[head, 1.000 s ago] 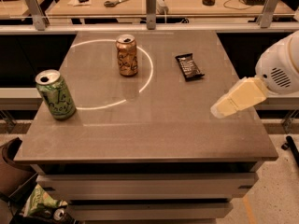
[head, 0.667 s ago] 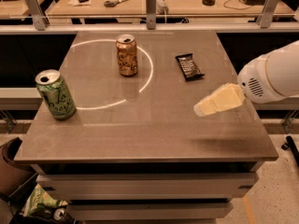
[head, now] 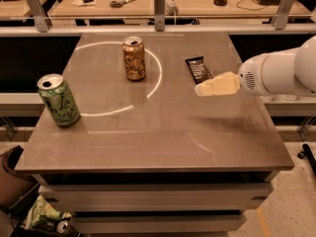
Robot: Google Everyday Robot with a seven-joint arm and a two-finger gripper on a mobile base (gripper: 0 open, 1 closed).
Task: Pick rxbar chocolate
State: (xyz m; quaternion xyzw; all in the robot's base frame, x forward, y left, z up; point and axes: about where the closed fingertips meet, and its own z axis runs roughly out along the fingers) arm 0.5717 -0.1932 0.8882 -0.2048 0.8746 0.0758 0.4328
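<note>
Across most of the view, a wide brown desk (head: 163, 147) with drawers below its top. On its far left half, a thin pale ring (head: 160, 78) drawn as a circle on the surface. From the right edge, reaching in over the desk, a thick white robot arm (head: 281, 75). At its end the pale yellow gripper (head: 200, 89), pointing to the left, raised over the right part of the desk, with a soft shadow under it. Not possible to tell from this side if it is open or closed; nothing seen held in it. Near the left edge, outside the ring, a green drink can (head: 58, 100), upright and opened. Inside the ring, toward the far side, a brown-gold drink can (head: 134, 58), also upright. Smallest, the rxbar chocolate (head: 198, 69), flat on the desk in its black wrapper, right of the ring, on the far right part, just beyond the gripper's tip; touching or not, cannot tell.
</note>
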